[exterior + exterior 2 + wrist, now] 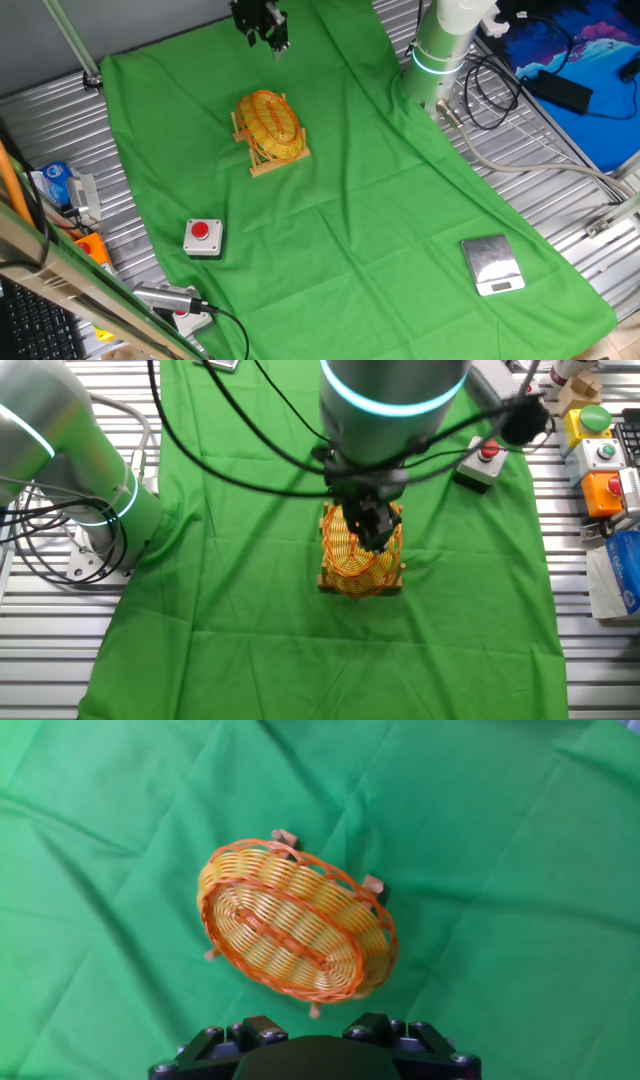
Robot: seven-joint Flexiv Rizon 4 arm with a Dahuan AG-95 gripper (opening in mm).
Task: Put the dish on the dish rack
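The dish (270, 125), an oval yellow wicker basket-plate with an orange rim, lies tilted on the dish rack (270, 166), a small light-brown wooden peg rack on the green cloth. In the hand view the dish (290, 925) covers most of the rack, and only a few peg ends (374, 884) stick out round it. My gripper (268, 40) hangs well above the dish and apart from it, open and empty. In the other fixed view the gripper (372, 538) stands in front of the dish (355, 565) and the rack (325, 582). Its fingers show apart at the bottom of the hand view (315, 1030).
A grey box with a red button (203, 235) lies in front of the rack. A silver scale (492, 265) is at the front right. The arm's base (445, 50) stands at the back right. Coloured button boxes (600, 450) and cables line the metal table edges.
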